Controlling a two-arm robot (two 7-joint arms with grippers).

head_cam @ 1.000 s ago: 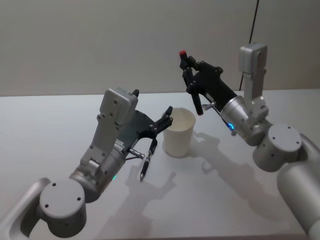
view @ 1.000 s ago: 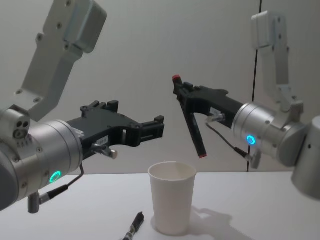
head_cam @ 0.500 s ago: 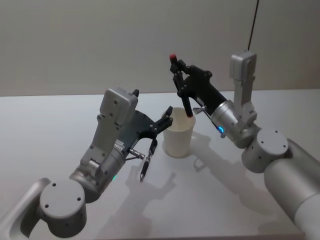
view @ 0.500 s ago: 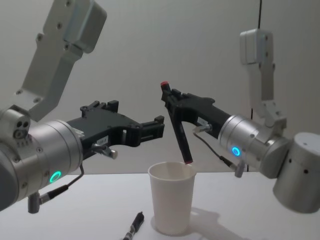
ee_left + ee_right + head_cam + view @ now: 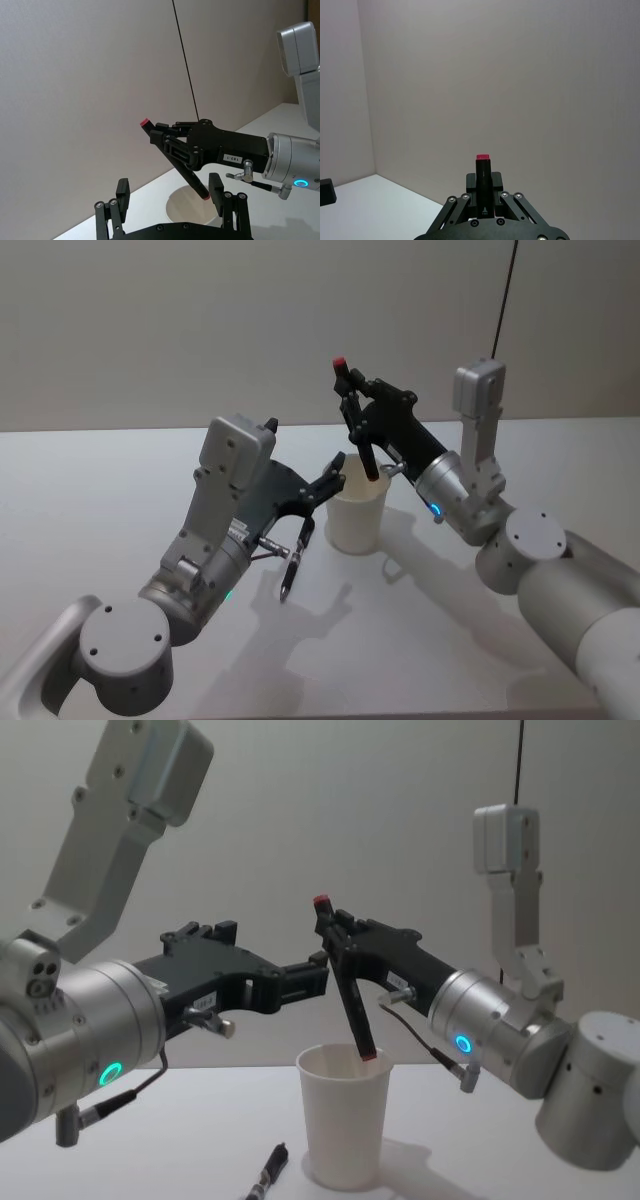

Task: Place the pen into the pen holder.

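Note:
The pen [image 5: 347,990] is black with a red top end [image 5: 340,364] and hangs tilted over the pen holder. Its lower tip [image 5: 367,1056] sits just inside the rim. My right gripper [image 5: 336,938] is shut on the pen's upper part, above and slightly left of the cup's mouth. The pen holder [image 5: 357,516] is a white paper cup [image 5: 345,1125] standing upright on the table. My left gripper [image 5: 330,481] hovers open just left of the cup's rim, holding nothing. The left wrist view shows the pen [image 5: 176,159] slanting toward the cup rim [image 5: 176,200]. The right wrist view shows the red end [image 5: 483,157].
A second black pen [image 5: 296,562] lies on the white table under my left gripper, left of the cup [image 5: 268,1172]. A plain wall stands behind the table. Open table surface [image 5: 100,490] extends to the left and front.
My right gripper has carried the pen left and down, from right of the cup to over it, and the pen's tip now dips into the mouth. The left arm has stayed still.

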